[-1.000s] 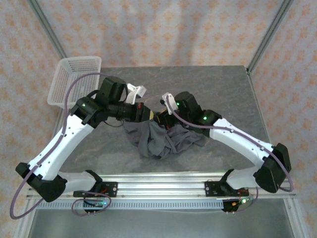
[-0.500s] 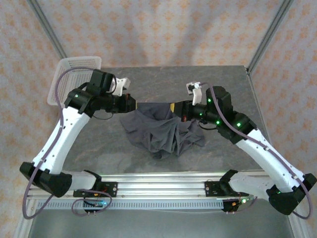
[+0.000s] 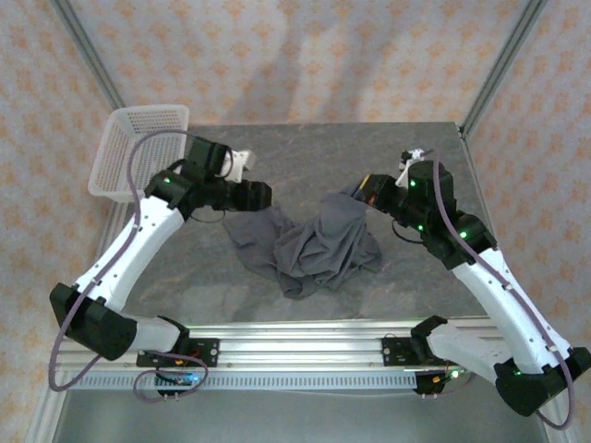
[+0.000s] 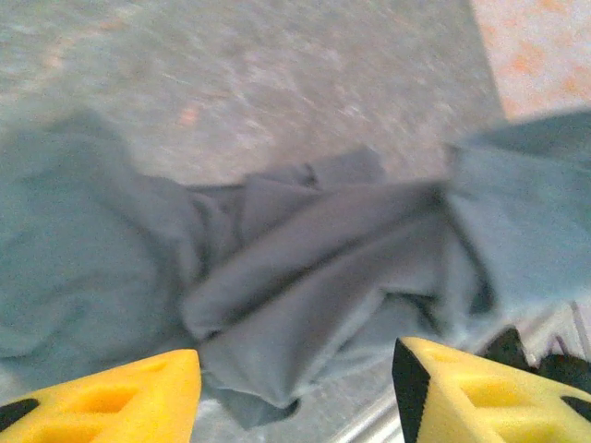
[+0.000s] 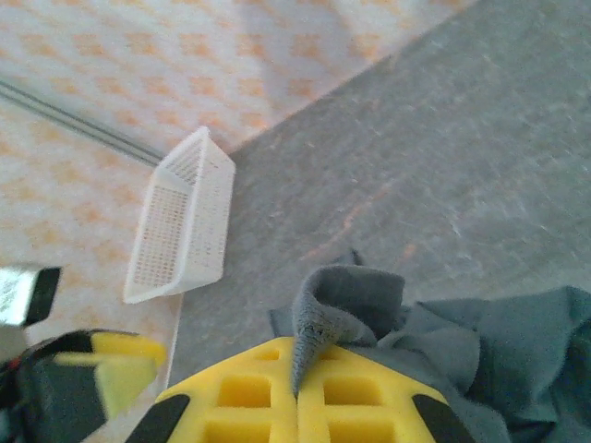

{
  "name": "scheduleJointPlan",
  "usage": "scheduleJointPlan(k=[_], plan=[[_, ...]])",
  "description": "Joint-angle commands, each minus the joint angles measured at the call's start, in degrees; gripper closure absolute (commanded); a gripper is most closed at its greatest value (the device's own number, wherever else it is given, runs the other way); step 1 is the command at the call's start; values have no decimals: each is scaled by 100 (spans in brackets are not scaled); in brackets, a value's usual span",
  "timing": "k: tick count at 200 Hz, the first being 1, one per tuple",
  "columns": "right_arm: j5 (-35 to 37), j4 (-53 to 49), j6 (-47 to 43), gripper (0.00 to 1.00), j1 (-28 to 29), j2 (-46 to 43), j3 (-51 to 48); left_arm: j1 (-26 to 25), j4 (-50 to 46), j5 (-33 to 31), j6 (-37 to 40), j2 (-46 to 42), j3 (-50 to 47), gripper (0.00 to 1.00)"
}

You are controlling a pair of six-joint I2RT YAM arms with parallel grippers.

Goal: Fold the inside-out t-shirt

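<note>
**Top view:** The left end effector [image 3: 259, 195] stands open, just off the left edge of the shirt [image 3: 314, 245], holding nothing. The right end effector [image 3: 366, 191] is closed on an upper fold of the cloth and holds it raised high. The shirt lies bunched mid-bench [image 3: 369, 148], well apart from the basket [image 3: 138, 152]. Holding only one corner probably lets the right arm drag or flip the cloth to spread it. No fold has been made yet.

Half a second ago the top edge was stretched taut between both end effectors. Now the left one has released and the left side has slumped onto the bench. The right arm has pulled further right. A second ago the two end effectors met over the heap.

**Left wrist:** The left end effector [image 4: 297, 355] shows its yellow fingers [image 4: 102, 401] wide apart with nothing between them. The crumpled shirt [image 4: 305, 268] lies ahead on the bench [image 4: 231, 74].

**Right wrist:** The right end effector [image 5: 297, 369] pinches a curled lip of the shirt [image 5: 346, 295] between its shut fingers. The basket [image 5: 180, 231] is at the far bench edge.
</note>
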Motion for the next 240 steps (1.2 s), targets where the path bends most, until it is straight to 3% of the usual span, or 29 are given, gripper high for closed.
scheduleJointPlan(k=[1, 22, 40, 78, 119, 173, 226, 240], plan=[[-263, 271, -4, 100, -21, -186, -181, -543, 1024, 346, -523, 113, -424, 40], [-563, 230, -117, 100, -26, -212, -227, -920, 1791, 574, -875, 400, -480, 38], [-938, 472, -103, 100, -23, -252, -315, -1144, 1809, 472, -516, 819, -60, 34], [-1292, 741, -130, 100, -26, -233, -213, -1099, 1986, 577, 884, 1420, 143, 30], [-1360, 572, -176, 100, -25, -17, 155, -1001, 2697, 1388, 903, 1653, 156, 34], [-1155, 609, 6, 100, -24, -63, 112, -1015, 3443, 1650, 146, 1806, 125, 60], [-958, 430, -5, 100, -26, -75, 21, -1013, 3126, 1170, 273, 1401, -16, 86], [-961, 455, 7, 100, -26, -88, -16, -1019, 3024, 1127, 313, 1328, -36, 98]])
